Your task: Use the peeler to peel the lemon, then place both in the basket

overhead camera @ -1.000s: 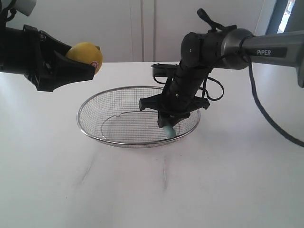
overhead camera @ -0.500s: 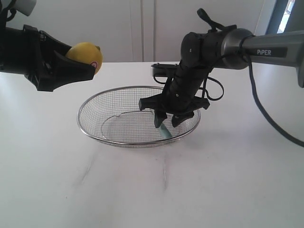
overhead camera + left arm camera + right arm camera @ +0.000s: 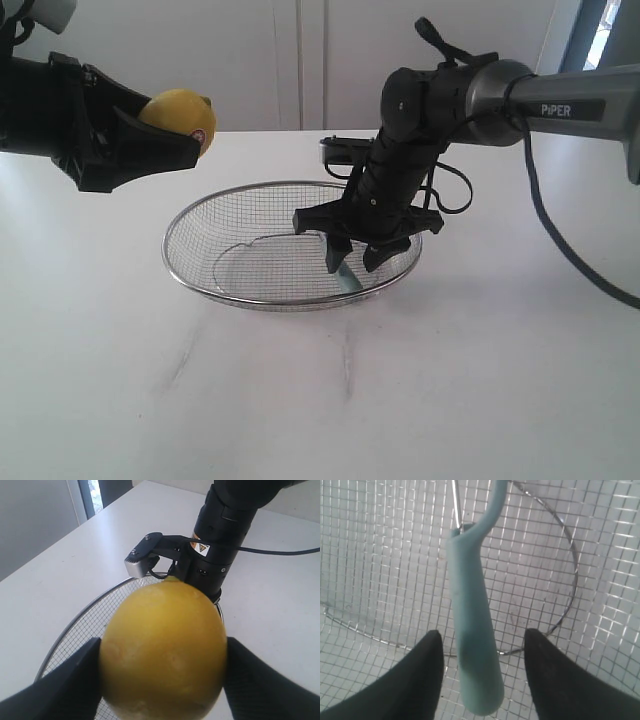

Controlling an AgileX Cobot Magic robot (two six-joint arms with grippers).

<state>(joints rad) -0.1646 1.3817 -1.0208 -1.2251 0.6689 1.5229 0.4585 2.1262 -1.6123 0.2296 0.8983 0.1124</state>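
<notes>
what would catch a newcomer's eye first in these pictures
The bright yellow lemon, clamped in the left end effector high at the left of the exterior view, clear of the wire mesh basket. Next, the right end effector reaches into the basket, jaws open either side of the teal peeler lying on the mesh.

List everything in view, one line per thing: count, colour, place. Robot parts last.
lemon: one, bright yellow, held in the air left of the basket.
peeler: one, pale teal handle, lying on the mesh inside the basket.
basket: one, silver wire mesh, on the table, centre.
table: one, white, under everything.
left gripper: one, black, jaws closed on the lemon.
right gripper: one, black, inside the basket, jaws open on either side of the peeler handle, apart from it.
</notes>
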